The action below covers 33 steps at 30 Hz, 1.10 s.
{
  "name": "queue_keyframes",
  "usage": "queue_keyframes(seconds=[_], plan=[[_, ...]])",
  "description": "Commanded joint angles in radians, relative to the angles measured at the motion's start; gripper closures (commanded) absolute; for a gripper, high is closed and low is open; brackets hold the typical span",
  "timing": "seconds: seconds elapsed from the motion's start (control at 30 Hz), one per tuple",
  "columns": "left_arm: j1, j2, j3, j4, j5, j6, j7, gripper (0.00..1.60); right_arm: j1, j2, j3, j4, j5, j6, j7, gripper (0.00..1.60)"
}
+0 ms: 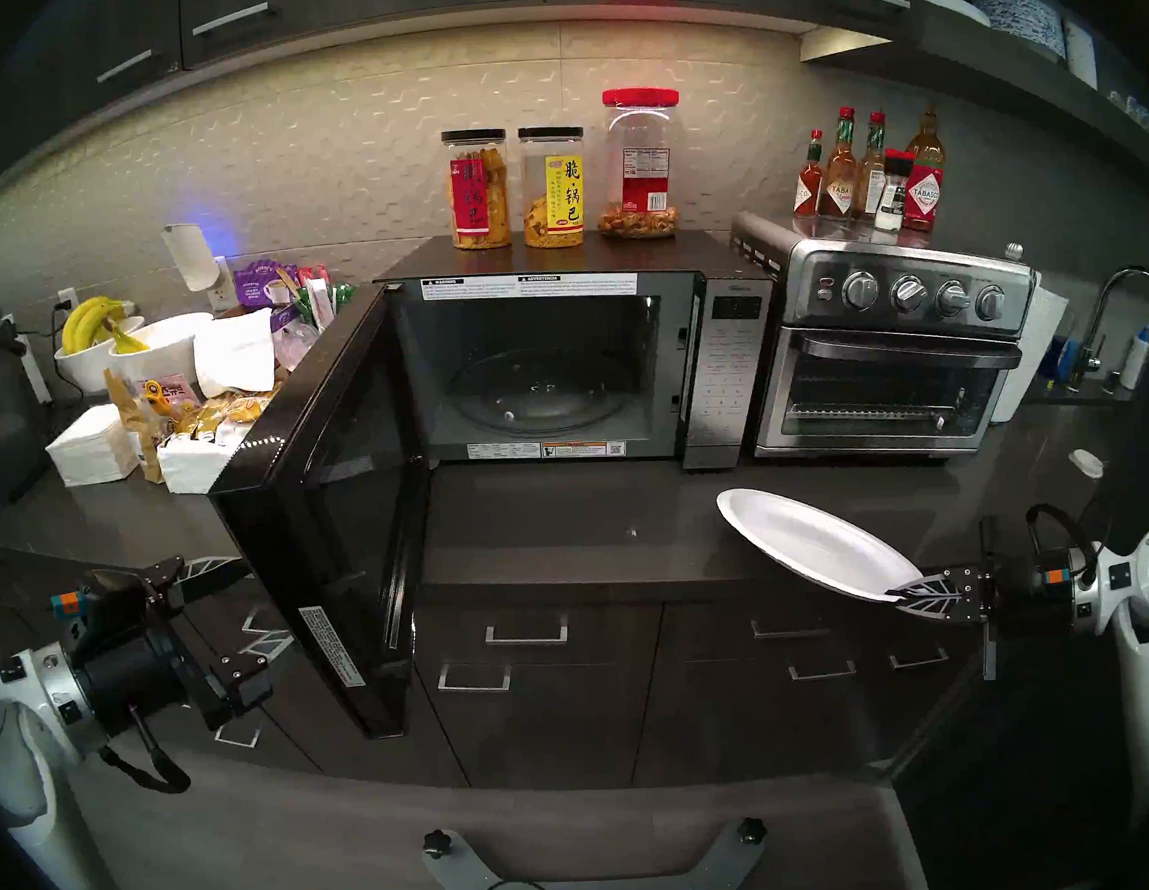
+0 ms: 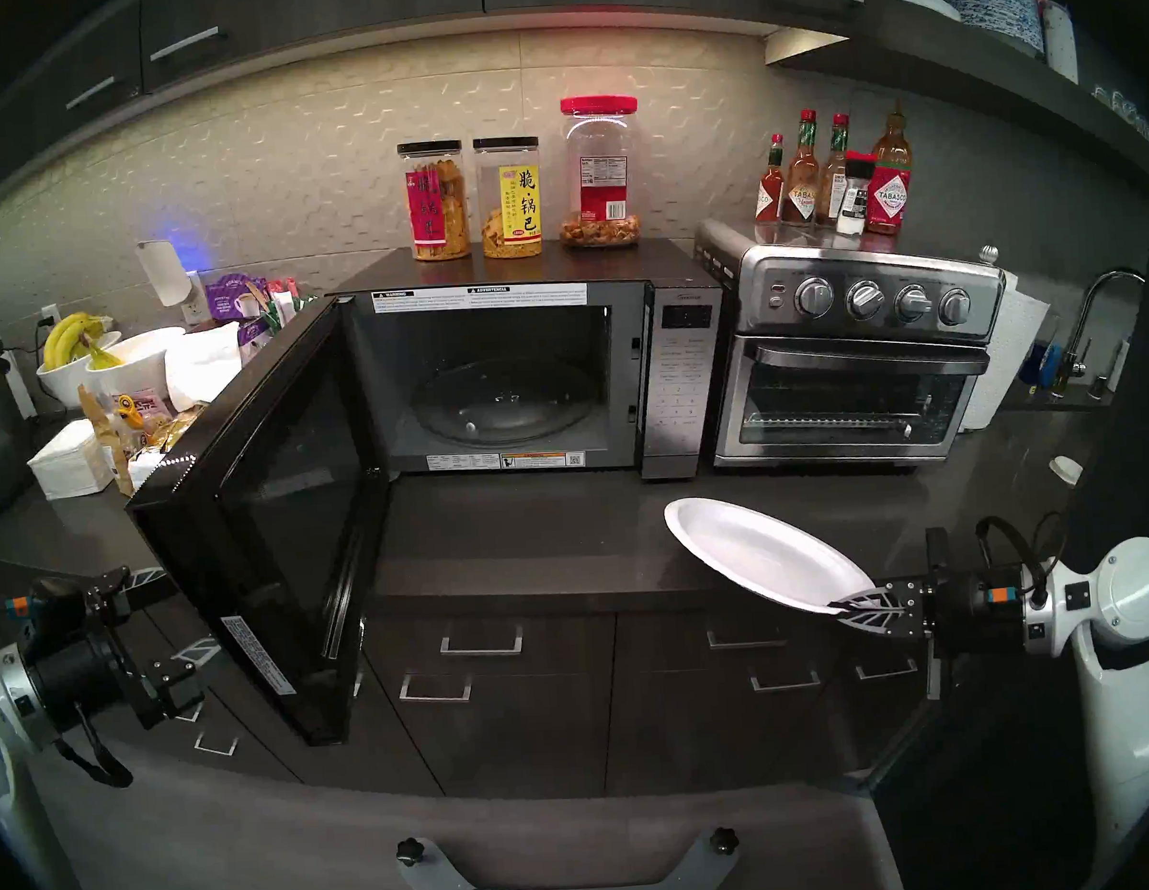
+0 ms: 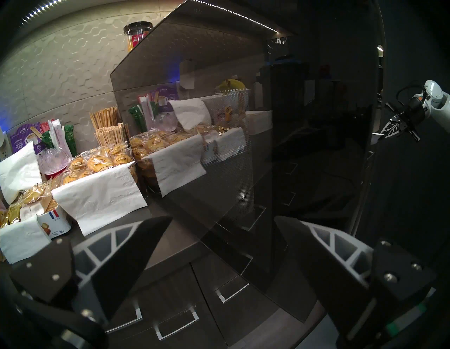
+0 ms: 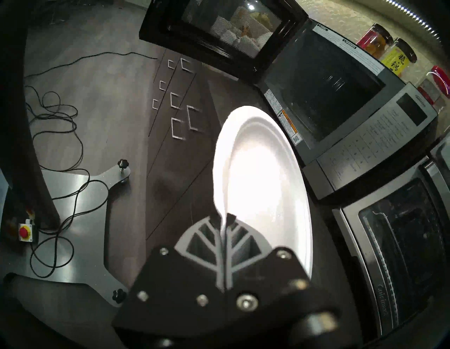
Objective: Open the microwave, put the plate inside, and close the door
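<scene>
Right gripper clenched on the near rim of the plain white round disposable plate, held tilted over the dark countertop's front edge. The boxy black microwave's empty cavity lies ahead and left; its glossy black door stands wide. Left gripper released beside the door, farther from the plate. Legible: "TABASCO", "WARNING", "ADVERTENCIA".

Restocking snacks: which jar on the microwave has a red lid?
The rightmost jar, clear, nearly empty, with nuts at the bottom. The other two jars have black lids.
</scene>
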Motion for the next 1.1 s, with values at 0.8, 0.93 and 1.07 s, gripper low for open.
queue_keyframes(seconds=[0.8,0.93,1.07], plan=[[0.002,0.002,0.000,-0.009,-0.004,0.001,-0.007,0.00,0.022,-0.116,-0.044,-0.100,0.056,-0.244,-0.016,1.60],[0.002,0.002,0.000,-0.009,-0.004,0.001,-0.007,0.00,0.017,-0.134,-0.050,-0.105,0.054,-0.292,-0.022,1.60],[0.002,0.002,0.000,-0.009,-0.004,0.001,-0.007,0.00,0.014,-0.165,-0.055,-0.110,0.054,-0.386,-0.042,1.60]])
